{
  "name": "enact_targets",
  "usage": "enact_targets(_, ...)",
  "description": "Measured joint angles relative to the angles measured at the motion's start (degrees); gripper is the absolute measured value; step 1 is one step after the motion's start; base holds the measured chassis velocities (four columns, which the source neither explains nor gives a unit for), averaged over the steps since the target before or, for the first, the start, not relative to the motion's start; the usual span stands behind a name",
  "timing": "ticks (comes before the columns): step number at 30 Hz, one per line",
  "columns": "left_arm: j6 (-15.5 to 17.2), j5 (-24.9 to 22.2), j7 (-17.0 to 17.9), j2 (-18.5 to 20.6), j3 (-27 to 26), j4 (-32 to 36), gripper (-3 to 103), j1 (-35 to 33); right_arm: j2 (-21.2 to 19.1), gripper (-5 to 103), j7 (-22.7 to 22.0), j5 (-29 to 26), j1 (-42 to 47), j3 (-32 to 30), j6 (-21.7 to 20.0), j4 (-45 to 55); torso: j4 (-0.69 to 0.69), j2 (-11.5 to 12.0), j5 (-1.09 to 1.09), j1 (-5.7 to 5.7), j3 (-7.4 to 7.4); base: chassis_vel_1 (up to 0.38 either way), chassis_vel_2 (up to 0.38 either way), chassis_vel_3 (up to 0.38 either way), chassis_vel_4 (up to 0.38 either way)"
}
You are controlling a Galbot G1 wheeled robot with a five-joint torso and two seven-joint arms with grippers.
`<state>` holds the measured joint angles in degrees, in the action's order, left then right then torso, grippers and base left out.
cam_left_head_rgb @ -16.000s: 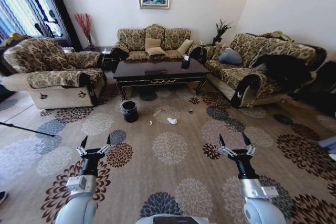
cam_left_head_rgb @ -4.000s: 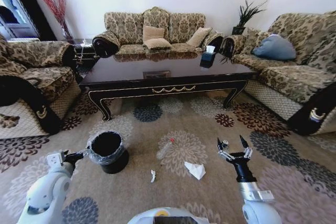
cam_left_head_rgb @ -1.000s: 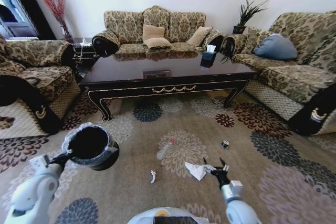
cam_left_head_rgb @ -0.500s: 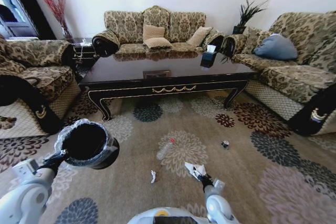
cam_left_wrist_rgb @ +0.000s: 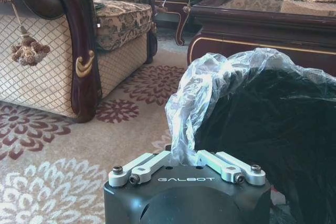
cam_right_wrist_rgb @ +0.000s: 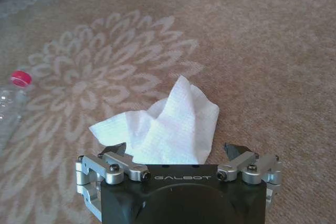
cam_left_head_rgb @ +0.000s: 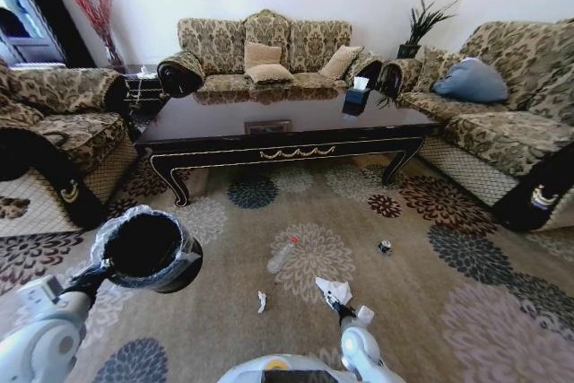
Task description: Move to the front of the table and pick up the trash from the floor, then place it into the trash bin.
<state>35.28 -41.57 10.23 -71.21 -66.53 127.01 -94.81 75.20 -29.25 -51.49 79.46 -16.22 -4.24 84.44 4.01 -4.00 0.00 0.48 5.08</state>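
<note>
My left gripper point(cam_left_head_rgb: 97, 272) is shut on the rim of the black trash bin point(cam_left_head_rgb: 148, 248) and holds it off the carpet; the left wrist view shows its fingers point(cam_left_wrist_rgb: 152, 162) clamped on the liner point(cam_left_wrist_rgb: 210, 98). My right gripper point(cam_right_wrist_rgb: 175, 150) is open and low over the carpet, one finger on each side of the crumpled white paper point(cam_right_wrist_rgb: 163, 124). The head view shows that paper point(cam_left_head_rgb: 335, 290) at the right gripper point(cam_left_head_rgb: 341, 305). On the floor lie a clear bottle point(cam_left_head_rgb: 281, 256) with a red cap point(cam_right_wrist_rgb: 21, 78), a white scrap point(cam_left_head_rgb: 261, 300) and a dark round piece point(cam_left_head_rgb: 385, 247).
The dark table point(cam_left_head_rgb: 287, 127) stands beyond the litter, with a black tissue box point(cam_left_head_rgb: 354, 99) on it. Sofas point(cam_left_head_rgb: 265, 56) surround the table at the back, left and right. Patterned carpet point(cam_left_head_rgb: 430, 311) lies open around the litter.
My right gripper has moved left and down to the paper and now straddles it. The left arm has moved and now holds the bin up.
</note>
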Motion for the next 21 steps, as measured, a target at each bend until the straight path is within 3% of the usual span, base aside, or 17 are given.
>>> enact_targets(3, -0.1, 0.1, 0.0, 0.5, 0.1, -0.5, 3, 0.0, 0.6, 102, 0.1, 0.7, -0.8, -0.1, 1.0, -1.9, 0.0, 0.0, 0.0, 0.0, 0.0, 0.0, 0.0, 0.0, 0.0)
enact_targets(9, -0.2, 0.1, 0.0, 0.9, 0.4, -0.8, 3, 0.2, 1.1, 88, 0.4, 0.8, -1.7, -0.4, 1.5, -3.5, 0.01, 0.0, 0.0, 0.0, 0.0, 0.0, 0.0, 0.0, 0.0)
enact_targets(13, -0.5, 0.4, 0.0, 1.0, 0.5, -1.4, 3, 0.2, 1.2, 66, 0.7, 0.9, -2.1, -0.5, 1.8, -3.9, 0.0, 0.0, 0.0, 0.0, 0.0, 0.0, 0.0, 0.0, 0.0)
enact_targets(15, -0.5, 0.5, 0.0, 1.0, 0.6, -1.5, 3, 0.2, 1.2, 66, 0.7, 1.0, -2.1, -0.5, 1.8, -4.0, 0.0, 0.0, 0.0, 0.0, 0.0, 0.0, 0.0, 0.0, 0.0)
enact_targets(19, -0.6, 0.6, 0.0, 0.8, 1.0, -1.6, 3, 0.3, 1.4, 44, 0.8, 2.2, -2.0, -0.5, 1.8, -4.7, 0.0, 0.0, 0.0, 0.0, 0.0, 0.0, 0.0, 0.0, 0.0)
enact_targets(21, -0.6, 0.7, 0.0, 0.7, 1.1, -1.6, 3, 0.3, 1.5, 39, 0.8, 2.4, -2.0, -0.5, 1.8, -4.8, 0.0, 0.0, 0.0, 0.0, 0.0, 0.0, 0.0, 0.0, 0.0)
